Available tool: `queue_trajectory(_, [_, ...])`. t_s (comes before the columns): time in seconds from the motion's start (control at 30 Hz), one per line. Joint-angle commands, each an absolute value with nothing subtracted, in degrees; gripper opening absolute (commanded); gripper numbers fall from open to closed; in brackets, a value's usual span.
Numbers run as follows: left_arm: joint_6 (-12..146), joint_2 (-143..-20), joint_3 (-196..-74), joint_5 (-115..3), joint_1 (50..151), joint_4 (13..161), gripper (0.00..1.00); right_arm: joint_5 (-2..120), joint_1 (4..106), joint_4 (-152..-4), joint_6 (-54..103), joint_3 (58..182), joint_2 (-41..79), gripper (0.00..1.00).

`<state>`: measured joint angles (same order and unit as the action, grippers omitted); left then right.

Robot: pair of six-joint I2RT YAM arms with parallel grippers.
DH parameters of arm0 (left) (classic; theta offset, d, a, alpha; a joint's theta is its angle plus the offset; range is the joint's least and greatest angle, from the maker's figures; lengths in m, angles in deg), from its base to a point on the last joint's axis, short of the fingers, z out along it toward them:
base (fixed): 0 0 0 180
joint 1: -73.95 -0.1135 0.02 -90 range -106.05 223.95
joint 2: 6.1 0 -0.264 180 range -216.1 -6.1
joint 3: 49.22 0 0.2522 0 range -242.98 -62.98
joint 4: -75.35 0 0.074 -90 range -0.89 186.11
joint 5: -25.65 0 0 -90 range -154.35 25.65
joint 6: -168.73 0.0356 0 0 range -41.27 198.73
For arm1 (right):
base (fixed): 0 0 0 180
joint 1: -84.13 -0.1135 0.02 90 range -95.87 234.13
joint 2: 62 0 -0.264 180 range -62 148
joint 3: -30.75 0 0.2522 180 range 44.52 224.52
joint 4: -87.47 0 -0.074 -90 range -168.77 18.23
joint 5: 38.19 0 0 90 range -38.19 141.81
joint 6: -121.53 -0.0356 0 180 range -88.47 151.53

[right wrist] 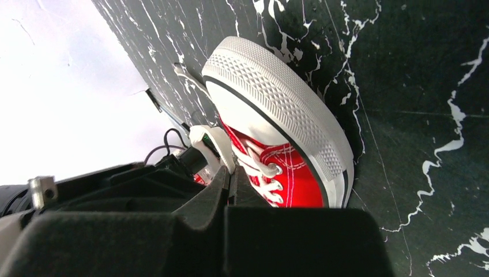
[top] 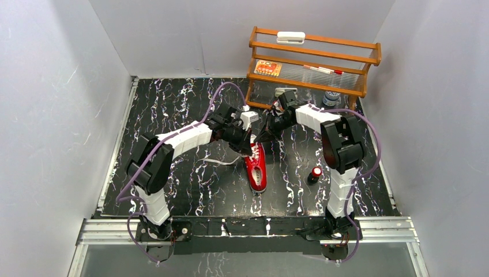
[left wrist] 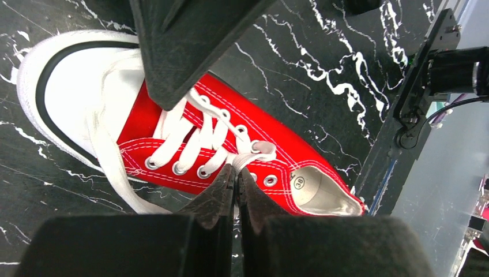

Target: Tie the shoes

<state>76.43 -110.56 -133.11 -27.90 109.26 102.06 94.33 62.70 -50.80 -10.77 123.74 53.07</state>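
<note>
The red sneaker (top: 257,170) with white laces and a white toe cap lies on the black marbled table, at mid-table. My left gripper (top: 248,144) is over its far end. In the left wrist view its jaws (left wrist: 236,168) are shut on a white lace just beside the upper eyelets of the shoe (left wrist: 254,144). My right gripper (top: 262,137) comes in from the right. In the right wrist view its jaws (right wrist: 229,171) are shut on a white lace beside the shoe (right wrist: 294,179). A loose lace end (top: 222,161) trails left on the table.
A small red-and-black cylinder (top: 315,174) stands right of the shoe. A wooden rack (top: 314,63) with small items stands at the back right. Grey walls close in the table on three sides, with a metal rail (top: 248,228) at the near edge.
</note>
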Motion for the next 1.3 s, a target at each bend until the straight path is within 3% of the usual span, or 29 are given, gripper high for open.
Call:
queue_trajectory(0.0, [76.2, -104.5, -133.3, -26.7, 109.2, 102.8, 0.00, 93.3, 61.5, -50.7, -10.3, 127.1, 54.5, 0.00])
queue_trajectory(0.8, [74.7, -105.0, -134.4, -27.6, 109.2, 104.4, 0.00, 99.7, 58.8, -45.3, -8.3, 119.6, 46.3, 0.00])
queue_trajectory(1.07, [70.3, -106.6, -137.0, -35.5, 109.2, 108.6, 0.00, 103.2, 58.8, -48.5, -7.7, 115.5, 47.1, 0.00])
queue_trajectory(1.27, [65.0, -104.6, -135.8, -35.1, 109.9, 107.7, 0.12, 103.1, 58.8, -50.1, -7.5, 117.0, 49.3, 0.00])
